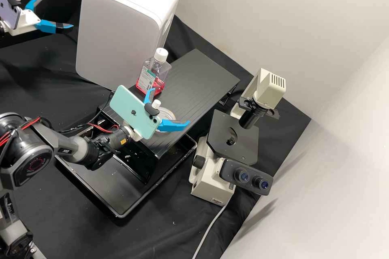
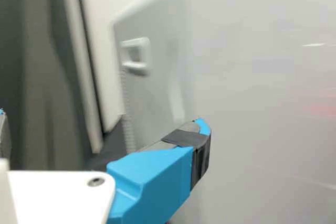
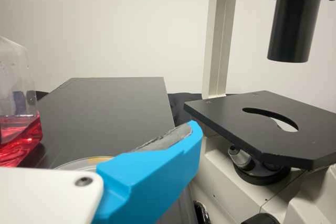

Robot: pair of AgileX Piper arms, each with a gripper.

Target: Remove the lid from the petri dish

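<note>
Right pincer (image 1: 170,106): open, its two blue fingers spread to either side of the petri dish and gripping nothing.
Left pincer (image 1: 57,11): open and empty, held up near the white box-shaped appliance (image 1: 121,28), well apart from the dish.
Petri dish (image 1: 170,114): lies flat on the near end of the raised black platform (image 1: 202,85), between the right fingers. The lid appears to be in place, but its seam cannot be made out.
Risk, grip height: if the fingers close too low they would clamp the base with the lid, and the whole dish would rise.
Risk, sliding: the platform looks smooth, so an off-centre closure could push the dish toward the platform edge and down into the black tray (image 1: 121,194).
Risk, neighbour: the culture flask (image 1: 153,73) of red liquid stands just beside the far finger, and a wide swing could tip it.
Risk, tilt: a tilted lift could drag the base along or spill the contents.
Surface (image 1: 48,73): a bench under black cloth, carrying the tray, platform, appliance and an inverted microscope (image 1: 239,137) with its cable (image 1: 210,226).
Room: plain white walls (image 1: 283,16) meeting at a corner behind the bench.
</note>
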